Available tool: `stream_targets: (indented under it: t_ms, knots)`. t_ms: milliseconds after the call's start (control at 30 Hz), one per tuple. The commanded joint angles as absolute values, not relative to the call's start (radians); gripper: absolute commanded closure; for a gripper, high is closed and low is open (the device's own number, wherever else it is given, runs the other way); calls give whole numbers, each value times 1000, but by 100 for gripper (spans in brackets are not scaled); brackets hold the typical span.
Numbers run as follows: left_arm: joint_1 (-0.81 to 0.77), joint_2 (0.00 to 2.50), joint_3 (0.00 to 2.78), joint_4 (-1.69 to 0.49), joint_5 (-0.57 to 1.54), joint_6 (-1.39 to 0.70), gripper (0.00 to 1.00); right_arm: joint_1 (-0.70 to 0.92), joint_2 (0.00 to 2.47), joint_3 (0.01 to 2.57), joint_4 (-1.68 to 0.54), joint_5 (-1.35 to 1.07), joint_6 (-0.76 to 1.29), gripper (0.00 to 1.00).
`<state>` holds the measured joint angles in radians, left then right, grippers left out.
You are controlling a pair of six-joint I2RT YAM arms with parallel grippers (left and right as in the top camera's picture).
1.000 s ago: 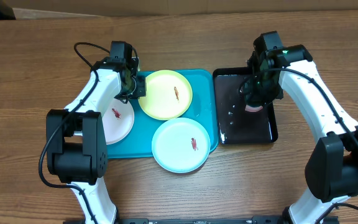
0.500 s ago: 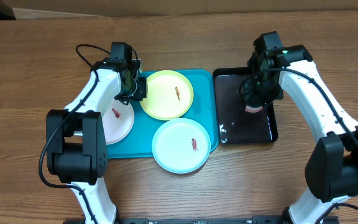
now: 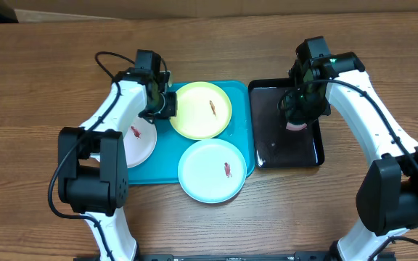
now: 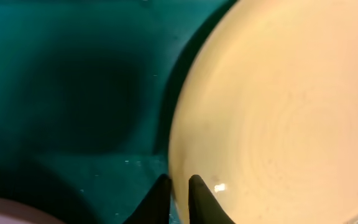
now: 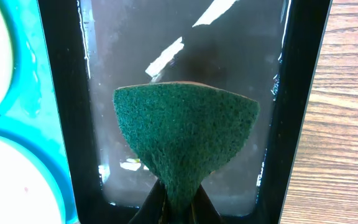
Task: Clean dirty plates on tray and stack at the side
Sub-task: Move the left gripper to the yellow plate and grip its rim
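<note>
Pinching the left edge of the yellow-green plate (image 3: pixel 198 119), the left gripper (image 4: pixel 176 191) has one finger on each side of the rim. That plate lies at the back of the turquoise tray (image 3: pixel 162 156), the white plate (image 3: pixel 139 143) at its left end and the light blue plate (image 3: pixel 207 174) overhanging its front rim (each bears a red-brown smear). The right gripper (image 5: pixel 178 206) is clamped on a green sponge (image 5: pixel 185 130) above the black tray (image 3: pixel 267 109).

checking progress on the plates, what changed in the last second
The left claw, pinching the yellow-green plate by its rim, dragged it slightly right across the turquoise tray. Unchanged: the white plate, the light blue plate, and the right claw holding the green sponge over the black tray.
</note>
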<state>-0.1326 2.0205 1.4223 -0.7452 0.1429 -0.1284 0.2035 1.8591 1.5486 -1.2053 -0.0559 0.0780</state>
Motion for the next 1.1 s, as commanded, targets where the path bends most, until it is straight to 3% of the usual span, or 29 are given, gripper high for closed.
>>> stream_targets:
  t_ms: [0,700,1067]
  knots:
    - [-153,2038,1443,-754,157,-127,81,202,1848,1573,-1203,-65,79,96]
    - [-155,2040,1425,-758,146,-147,77,202,1848,1573,-1203,-65,79,96]
    - [-158,2040,1407,-747,119,-165,82,202,1848,1573,-1202,-65,79,96]
